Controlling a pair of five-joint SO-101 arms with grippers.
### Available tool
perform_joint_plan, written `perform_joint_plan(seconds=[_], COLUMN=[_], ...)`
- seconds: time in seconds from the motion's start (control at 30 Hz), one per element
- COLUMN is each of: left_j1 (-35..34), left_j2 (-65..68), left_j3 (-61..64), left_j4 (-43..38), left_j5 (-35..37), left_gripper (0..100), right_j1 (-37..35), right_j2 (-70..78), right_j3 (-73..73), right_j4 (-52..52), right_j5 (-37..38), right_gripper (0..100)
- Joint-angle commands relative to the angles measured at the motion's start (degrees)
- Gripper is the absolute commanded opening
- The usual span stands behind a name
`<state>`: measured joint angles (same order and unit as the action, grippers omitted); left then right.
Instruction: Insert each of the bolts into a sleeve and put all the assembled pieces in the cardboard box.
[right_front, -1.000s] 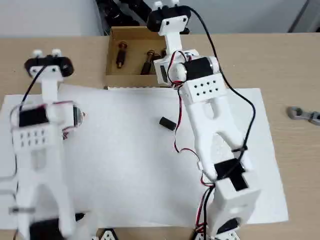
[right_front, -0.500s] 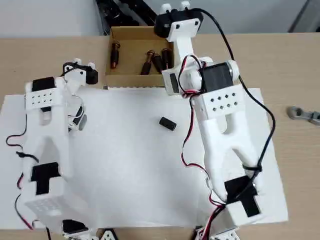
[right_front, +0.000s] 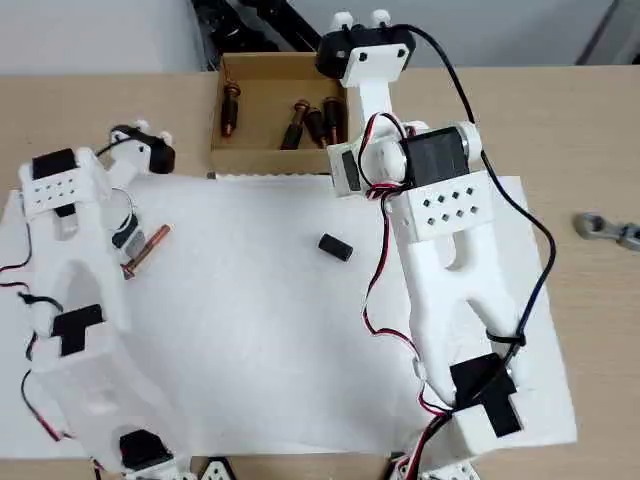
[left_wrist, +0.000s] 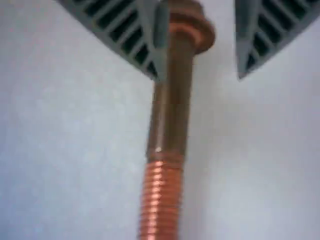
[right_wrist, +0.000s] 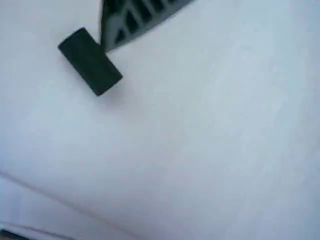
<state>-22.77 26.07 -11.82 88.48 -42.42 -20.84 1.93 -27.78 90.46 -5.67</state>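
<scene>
A copper bolt lies on the white sheet at the left. Its head sits between the grey fingers of my left gripper, which is open: one finger touches the shank, the other stands clear. A short black sleeve lies alone near the sheet's middle. My right gripper hovers just beside the sleeve, apart from it. The cardboard box at the table's back holds several bolt-and-sleeve pieces.
The white sheet covers most of the wooden table. A metal tool lies on the bare wood at the far right. The right arm's body stands over the sheet's right half.
The left arm swung back toward the sheet's left edge, and the copper bolt now shows lying beside its gripper. The right arm shifted slightly right, uncovering more of the box.
</scene>
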Motion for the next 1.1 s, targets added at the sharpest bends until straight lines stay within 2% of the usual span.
perform_joint_plan(seconds=[0.0,0.43,0.57,0.63,1.07], left_j1=[0.62,2.73,2.64,2.73,2.81], left_j2=[1.23,9.58,11.52,11.52,-4.48], left_j3=[-2.51,-2.51,-2.51,-2.51,-2.51], left_j4=[-0.18,-2.29,-2.29,-2.02,-0.09], left_j5=[-0.53,-0.44,-0.88,-3.16,-14.07], left_gripper=[9,8,1,1,1], right_j1=[0.31,0.31,0.31,0.31,0.4], right_j2=[-2.86,-2.77,-2.68,-2.51,-2.51], right_j3=[-2.46,-2.37,-2.37,-2.37,-2.37], right_j4=[0.31,0.31,0.31,0.31,0.31], right_j5=[-0.53,-0.53,-0.53,-0.53,-0.53], right_gripper=[22.0,22.0,22.0,22.0,22.0])
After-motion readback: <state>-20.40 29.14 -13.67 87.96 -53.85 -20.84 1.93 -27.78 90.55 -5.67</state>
